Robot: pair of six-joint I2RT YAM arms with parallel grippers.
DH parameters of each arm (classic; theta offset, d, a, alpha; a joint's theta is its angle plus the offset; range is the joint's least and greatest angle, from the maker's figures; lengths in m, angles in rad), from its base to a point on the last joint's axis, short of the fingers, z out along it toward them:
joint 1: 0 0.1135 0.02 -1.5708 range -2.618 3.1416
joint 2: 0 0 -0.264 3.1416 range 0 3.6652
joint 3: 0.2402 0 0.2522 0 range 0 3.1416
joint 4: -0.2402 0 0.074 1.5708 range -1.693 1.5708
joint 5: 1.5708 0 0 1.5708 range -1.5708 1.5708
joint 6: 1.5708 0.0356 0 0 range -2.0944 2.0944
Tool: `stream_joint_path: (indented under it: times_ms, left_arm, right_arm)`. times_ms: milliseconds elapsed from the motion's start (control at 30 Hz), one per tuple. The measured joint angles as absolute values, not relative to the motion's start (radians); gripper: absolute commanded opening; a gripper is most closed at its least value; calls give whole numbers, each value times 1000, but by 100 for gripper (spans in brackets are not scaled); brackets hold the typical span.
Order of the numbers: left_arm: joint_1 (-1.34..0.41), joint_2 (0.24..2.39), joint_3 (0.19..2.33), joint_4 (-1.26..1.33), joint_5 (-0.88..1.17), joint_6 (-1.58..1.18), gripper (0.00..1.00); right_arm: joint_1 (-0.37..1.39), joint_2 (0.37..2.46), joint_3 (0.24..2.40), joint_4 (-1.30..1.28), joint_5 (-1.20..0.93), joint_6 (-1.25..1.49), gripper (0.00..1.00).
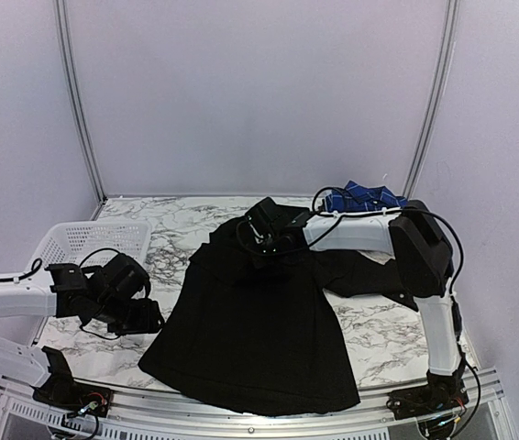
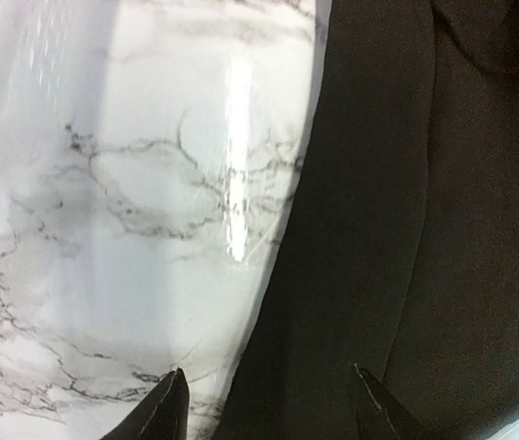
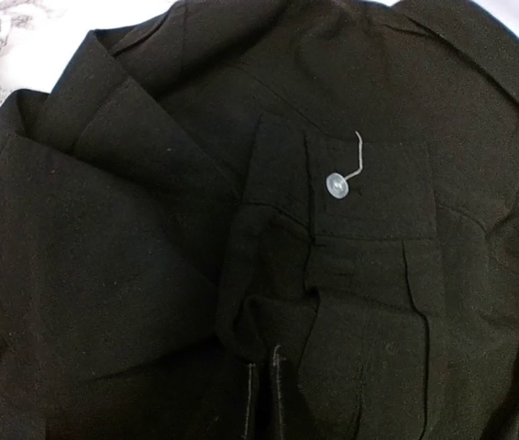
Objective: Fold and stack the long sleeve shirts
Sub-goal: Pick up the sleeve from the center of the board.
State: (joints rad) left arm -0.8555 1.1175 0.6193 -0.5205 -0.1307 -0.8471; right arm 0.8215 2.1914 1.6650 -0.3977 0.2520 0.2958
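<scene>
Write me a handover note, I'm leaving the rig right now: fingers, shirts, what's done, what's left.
Left gripper: fingers open, holding nothing, at the left edge of the black shirt.
Right gripper: fingers shut, apparently pinching a fold near the black shirt's collar.
The black shirt lies spread on the table, only its left sleeve folded in. The blue plaid shirt sits at the far right; whether it is folded, I cannot tell.
Done: no stack visible.
Left: fold the black shirt, then stack.

Marble-patterned table [image 1: 379, 339], pale lilac walls [image 1: 259, 92]
</scene>
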Motion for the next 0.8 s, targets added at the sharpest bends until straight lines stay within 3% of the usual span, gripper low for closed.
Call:
stream_joint_path:
  times_ms: [300, 633, 733, 800]
  left_arm:
    - [-999, 1078, 570, -635, -152, -1053, 48]
    - [-1120, 1083, 533, -677, -147, -1192, 42]
    - [-1128, 1111, 533, -679, -148, -1206, 36]
    - [-1132, 1124, 533, -680, -150, -1213, 26]
  right_arm:
    - [820, 2081, 1646, -361, 268, 286, 0]
    - [810, 2019, 1653, -275, 251, 252, 0]
    - [809, 2020, 1670, -250, 240, 233, 0]
    - [809, 2020, 1681, -223, 231, 221, 0]
